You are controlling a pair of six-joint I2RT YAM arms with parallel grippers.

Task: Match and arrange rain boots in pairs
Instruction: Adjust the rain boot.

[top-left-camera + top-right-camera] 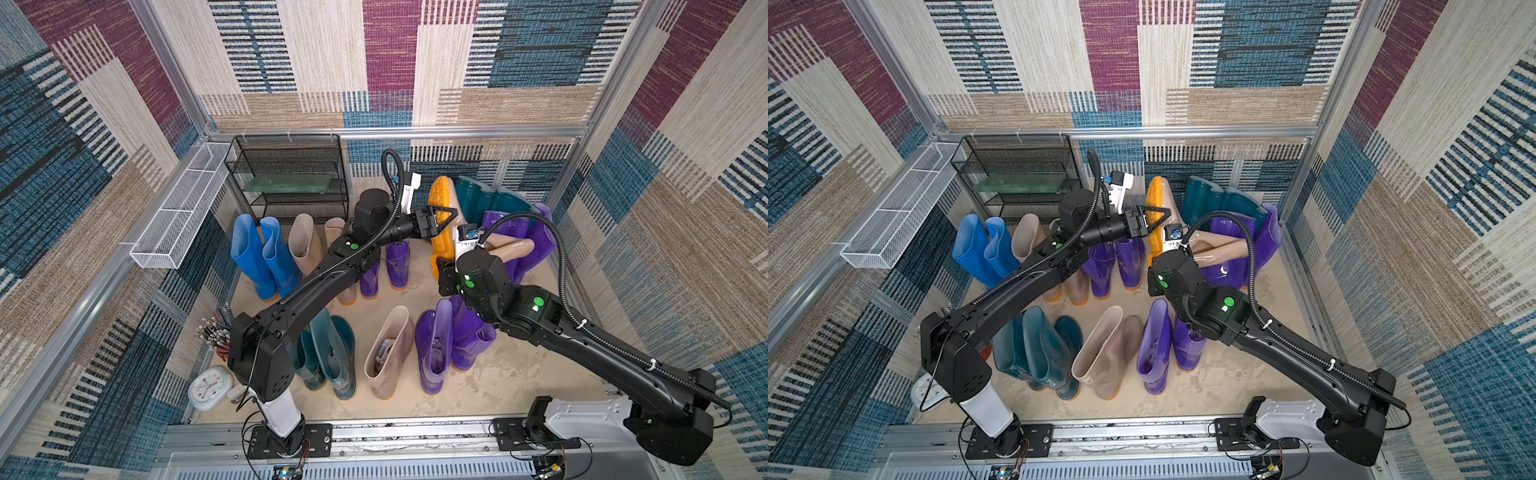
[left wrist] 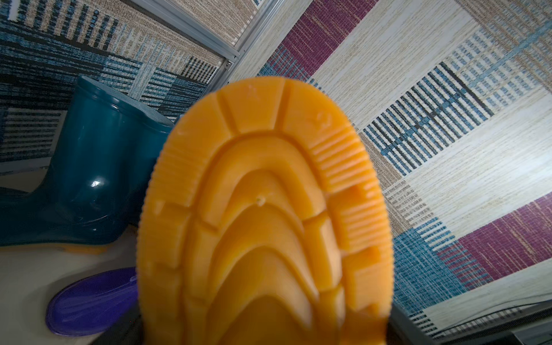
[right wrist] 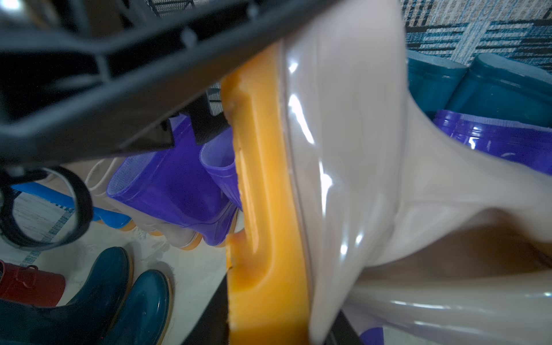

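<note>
beige boot, orange ridged sole. also blue boots, purple boots, teal boots. walls: maroon/blue/beige striped patchwork. rack black, basket white.

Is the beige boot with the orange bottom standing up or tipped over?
Tipped over. The beige boot has its orange sole facing sideways, shaft lying over purple boots.
</note>
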